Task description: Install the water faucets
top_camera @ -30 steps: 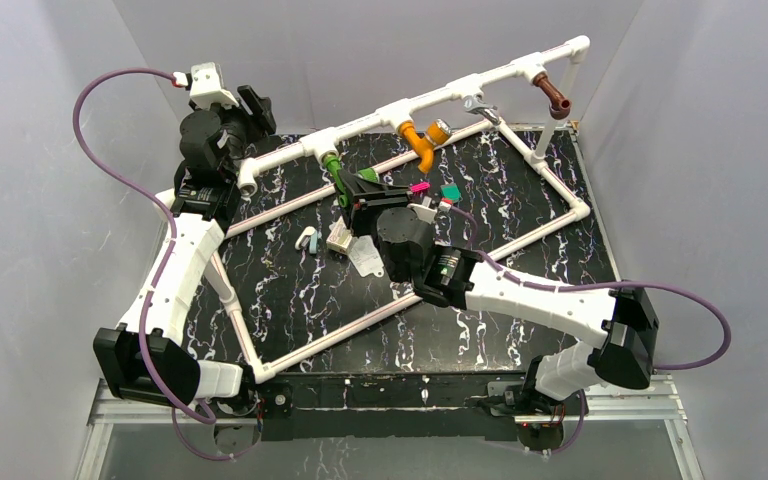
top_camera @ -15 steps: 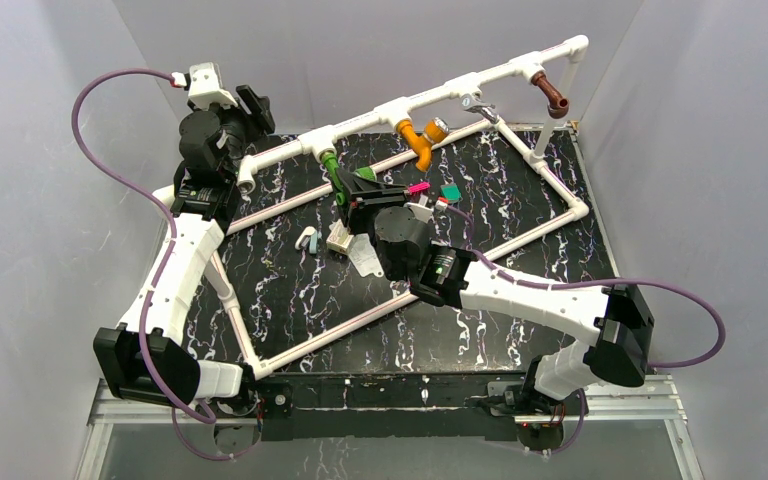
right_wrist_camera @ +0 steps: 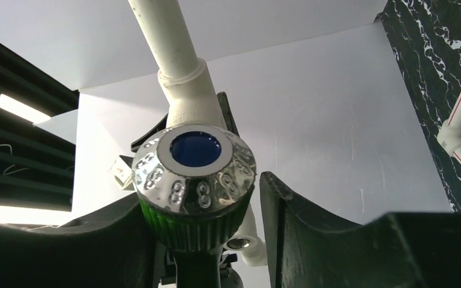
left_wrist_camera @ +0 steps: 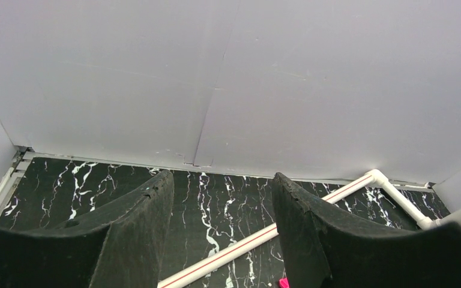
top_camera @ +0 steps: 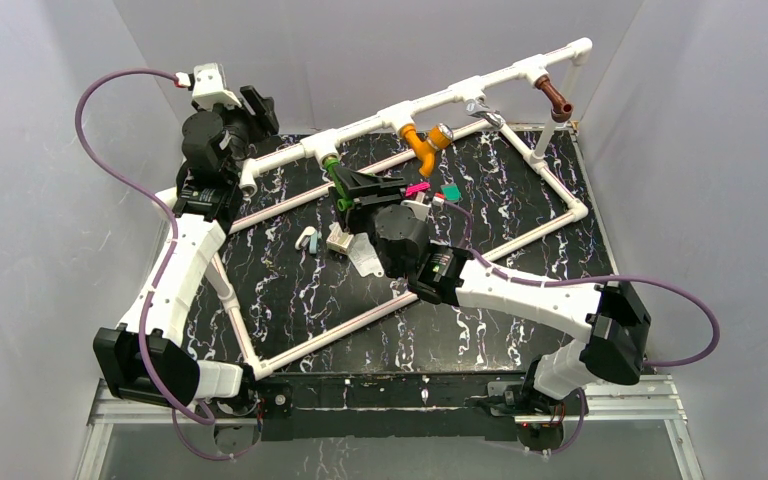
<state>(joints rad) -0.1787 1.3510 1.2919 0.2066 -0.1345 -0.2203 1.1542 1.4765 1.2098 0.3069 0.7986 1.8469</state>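
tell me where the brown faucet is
Top view: the brown elbow-shaped plastic faucet hangs at the far right end of the raised white pipe, right of the orange faucet.

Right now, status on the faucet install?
Left gripper open, empty. Right gripper open around green faucet on pipe. Orange faucet, brown faucet mounted. Nothing blocking.

The black, white-veined marble-look table top [top_camera: 290, 290] shines glossy, the white pipe frame [top_camera: 500, 77] is smooth plastic with a faint sheen, and the green elbow-shaped plastic faucet [right_wrist_camera: 195, 231] has a finely ribbed knob under a mirror-bright, dimpled chrome cap [right_wrist_camera: 216, 186].
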